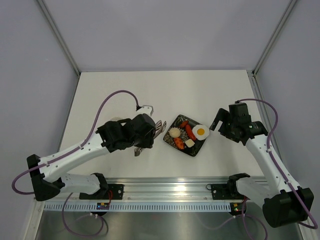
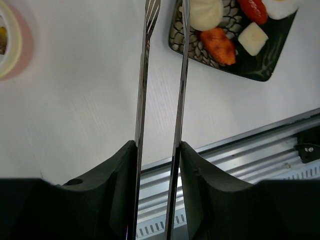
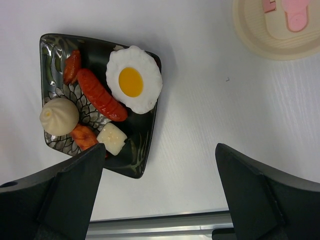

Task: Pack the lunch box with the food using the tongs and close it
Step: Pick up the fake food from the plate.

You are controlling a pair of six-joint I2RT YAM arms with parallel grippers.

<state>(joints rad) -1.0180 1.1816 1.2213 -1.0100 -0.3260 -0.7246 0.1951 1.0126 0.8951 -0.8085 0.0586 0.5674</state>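
My left gripper (image 2: 157,147) is shut on the tongs (image 2: 142,100), its two fingers pressing the slim metal arms toward each other. The tong tips are in the air just left of the black plate (image 2: 260,70); they hold nothing. The food lies on that plate: fried egg (image 3: 133,80), red sausage (image 3: 100,95), bun (image 3: 59,116), pale cube (image 3: 111,138) and carrot (image 3: 82,135). The lunch box (image 2: 9,42) shows at the left edge of the left wrist view; its lid (image 3: 280,25) lies apart on the table. My right gripper (image 3: 160,150) is open, empty, beside the plate.
From above, the plate (image 1: 197,150) sits between the left gripper (image 1: 150,134) and the right gripper (image 1: 220,122). An aluminium rail (image 1: 165,190) runs along the table's near edge. Grey walls enclose the table on three sides. Purple cables loop off both arms.
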